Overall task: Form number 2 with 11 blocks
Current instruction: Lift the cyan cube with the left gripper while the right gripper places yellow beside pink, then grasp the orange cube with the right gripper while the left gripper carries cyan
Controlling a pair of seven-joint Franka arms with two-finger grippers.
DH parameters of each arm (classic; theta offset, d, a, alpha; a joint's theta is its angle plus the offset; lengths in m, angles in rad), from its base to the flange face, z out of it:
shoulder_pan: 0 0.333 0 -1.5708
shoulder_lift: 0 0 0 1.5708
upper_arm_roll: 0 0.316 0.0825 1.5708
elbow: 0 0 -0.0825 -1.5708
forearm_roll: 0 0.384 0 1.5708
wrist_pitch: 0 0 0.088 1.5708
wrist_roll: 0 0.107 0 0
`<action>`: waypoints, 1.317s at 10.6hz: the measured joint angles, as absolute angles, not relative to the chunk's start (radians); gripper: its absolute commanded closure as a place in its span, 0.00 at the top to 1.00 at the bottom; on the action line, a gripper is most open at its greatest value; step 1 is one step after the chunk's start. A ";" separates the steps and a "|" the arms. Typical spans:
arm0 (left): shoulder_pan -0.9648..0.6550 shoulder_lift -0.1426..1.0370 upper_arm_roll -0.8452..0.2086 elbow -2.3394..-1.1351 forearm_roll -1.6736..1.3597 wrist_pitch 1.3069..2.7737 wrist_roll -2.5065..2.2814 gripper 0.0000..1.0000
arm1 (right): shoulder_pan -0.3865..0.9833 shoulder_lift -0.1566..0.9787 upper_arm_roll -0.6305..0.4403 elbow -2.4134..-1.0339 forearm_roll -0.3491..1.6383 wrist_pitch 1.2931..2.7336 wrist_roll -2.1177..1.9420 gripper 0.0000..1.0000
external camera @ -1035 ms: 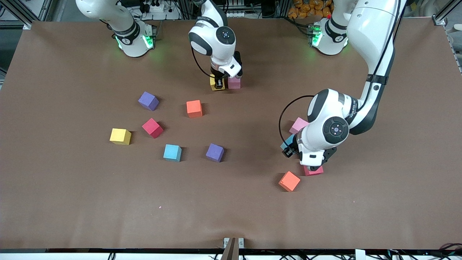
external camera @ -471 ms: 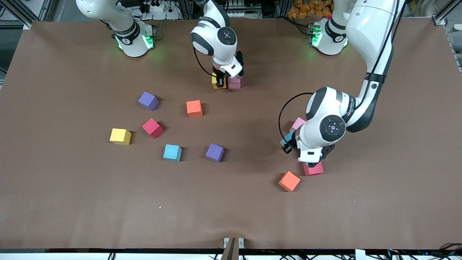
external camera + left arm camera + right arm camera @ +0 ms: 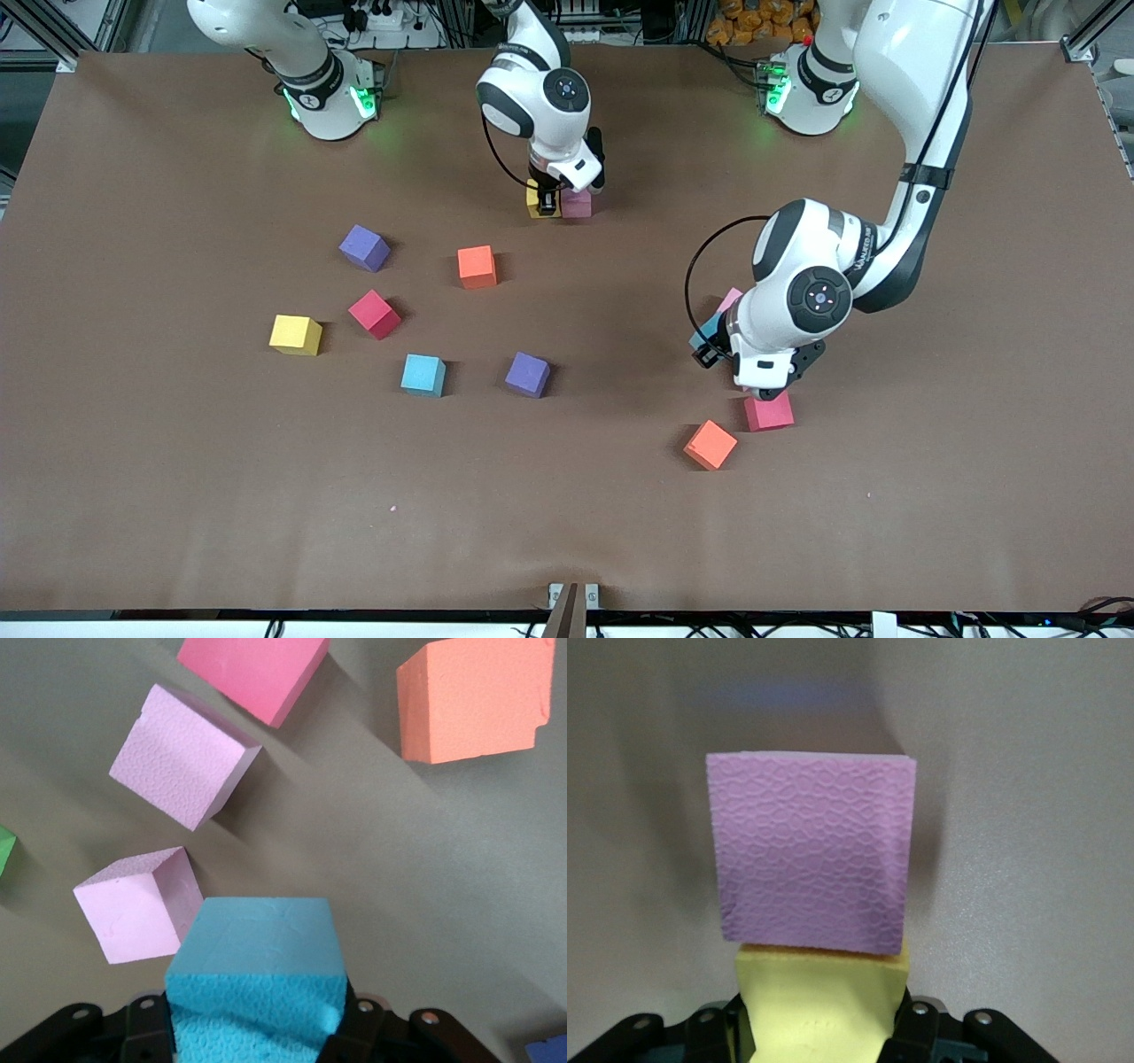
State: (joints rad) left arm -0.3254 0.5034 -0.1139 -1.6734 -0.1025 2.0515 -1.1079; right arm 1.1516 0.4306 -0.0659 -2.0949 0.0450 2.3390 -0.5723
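Two blocks are just meeting — the right gripper (image 3: 547,206) is clamping a yellow block (image 3: 824,997) against a pink block (image 3: 813,858), the left gripper (image 3: 257,1028) is gripping a light blue block (image 3: 257,970) — the remaining blocks (image 3: 477,266) are lying scattered.

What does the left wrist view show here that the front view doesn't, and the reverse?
Only the left wrist view shows the left hand shut on the light blue block, two separate pink blocks under it, and a green edge. Only the front view shows the right hand at the yellow block beside another pink block, plus the loose blocks toward the right arm's end. Both show the red block and the orange block.
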 measured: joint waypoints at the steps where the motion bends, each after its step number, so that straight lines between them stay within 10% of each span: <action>1: -0.326 0.499 -0.117 -1.679 -0.103 2.052 -1.125 0.38 | 1.152 0.432 -0.066 -2.091 0.045 2.339 -0.572 1.00; 14: -0.339 0.478 -0.168 -1.755 -0.103 2.114 -1.300 0.38 | 1.033 0.270 -0.123 -2.050 0.047 2.145 -0.546 1.00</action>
State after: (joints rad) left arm -0.3385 0.4783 -0.1679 -1.7553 -0.1025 2.1140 -1.3002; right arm 1.0326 0.2704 -0.1226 -2.0499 0.0466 2.1448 -0.5459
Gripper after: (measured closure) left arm 0.405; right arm 0.000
